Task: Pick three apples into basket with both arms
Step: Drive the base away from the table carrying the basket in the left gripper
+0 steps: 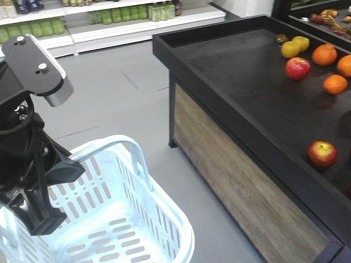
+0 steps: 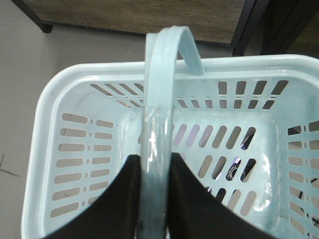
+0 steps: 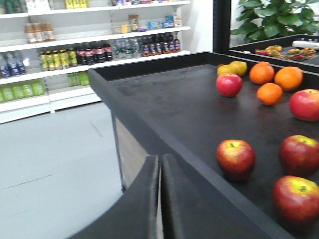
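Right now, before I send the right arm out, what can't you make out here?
Basket floor: partly hidden in the left wrist view by the handle and the left claw shut on it; the left arm covers a corner in the front view.
Table: cut by the front view's right edge; only two red apples show there.
Right claw: only its shut tips show, in its own view.

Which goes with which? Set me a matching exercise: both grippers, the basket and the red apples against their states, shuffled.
Things: 1 left gripper; 2 right gripper; 3 basket; 4 red apples.
States: A on the black display table; B shut, holding nothing; C empty of fruit; D shut on the basket handle.
Pairs: 1-D; 2-B; 3-C; 4-A.
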Motion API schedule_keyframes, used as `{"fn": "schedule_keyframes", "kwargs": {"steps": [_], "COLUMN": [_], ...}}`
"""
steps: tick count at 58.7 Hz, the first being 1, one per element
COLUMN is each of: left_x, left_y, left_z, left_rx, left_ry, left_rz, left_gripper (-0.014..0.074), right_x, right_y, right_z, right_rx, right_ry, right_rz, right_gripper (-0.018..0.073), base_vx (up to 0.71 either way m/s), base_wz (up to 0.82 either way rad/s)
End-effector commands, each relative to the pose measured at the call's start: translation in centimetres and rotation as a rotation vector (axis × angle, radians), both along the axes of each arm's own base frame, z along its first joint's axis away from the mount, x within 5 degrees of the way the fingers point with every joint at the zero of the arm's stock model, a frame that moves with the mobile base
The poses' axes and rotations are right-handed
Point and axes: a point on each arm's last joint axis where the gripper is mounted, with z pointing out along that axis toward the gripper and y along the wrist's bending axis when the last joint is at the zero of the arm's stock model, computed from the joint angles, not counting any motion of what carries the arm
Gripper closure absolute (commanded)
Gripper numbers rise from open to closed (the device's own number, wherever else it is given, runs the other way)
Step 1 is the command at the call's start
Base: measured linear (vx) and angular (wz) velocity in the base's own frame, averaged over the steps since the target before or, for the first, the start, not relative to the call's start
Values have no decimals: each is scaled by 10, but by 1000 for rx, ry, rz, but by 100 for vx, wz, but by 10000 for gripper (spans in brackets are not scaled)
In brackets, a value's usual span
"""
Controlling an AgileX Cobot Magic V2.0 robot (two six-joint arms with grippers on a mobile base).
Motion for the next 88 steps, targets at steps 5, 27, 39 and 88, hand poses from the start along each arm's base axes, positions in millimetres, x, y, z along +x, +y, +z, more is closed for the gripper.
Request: {"fn": "schedule_keyframes", "kwargs": {"steps": [5,27,39,88], "left_x": [-2,-2,-2,-2], "left_y": [2,2,2,2], "left_z": [16,16,16,16], "left_rx": [-82,-82,-82,-82], "left_ry": [-80,-80,-80,-80], "left_rz": [10,10,10,10], "left_gripper": [603,603,603,603], "right_x": [2,2,2,2], "right_y": [1,1,1,1], "right_z": [2,2,2,2], "right_rx": [-9,-9,-9,-9], "right_ry": [-42,-42,-42,-42], "right_rz": [10,10,10,10], "right_gripper": [564,564,564,564], "base_vx": [-6,-2,3,10], "base_wz": [31,42,60,45]}}
